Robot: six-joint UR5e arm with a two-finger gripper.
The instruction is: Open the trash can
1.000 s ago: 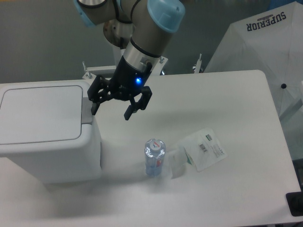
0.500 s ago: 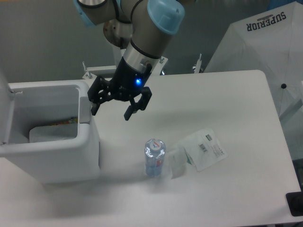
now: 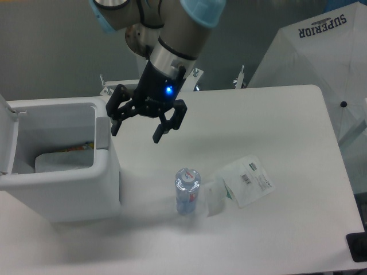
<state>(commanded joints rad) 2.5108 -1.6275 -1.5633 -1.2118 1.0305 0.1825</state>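
The white trash can point(image 3: 86, 189) stands at the table's left side with its lid point(image 3: 7, 137) swung up to the left, almost edge-on. Its inside is exposed and holds a pale flat item with a bit of coloured litter. A grey push bar point(image 3: 102, 133) sits on its right rim. My gripper point(image 3: 136, 129) hovers just right of that bar and slightly above it, open, with nothing between the black fingers. A blue light glows on the wrist.
A clear water bottle point(image 3: 187, 191) stands upright right of the bin. A transparent packet with a white label point(image 3: 246, 180) lies beside it. A white umbrella point(image 3: 321, 63) lies past the table's right edge. A dark object point(image 3: 358, 247) shows at the bottom right corner.
The lid was flat and closed one second ago and now stands open. The gripper has lifted slightly and drifted a little right of the push bar.
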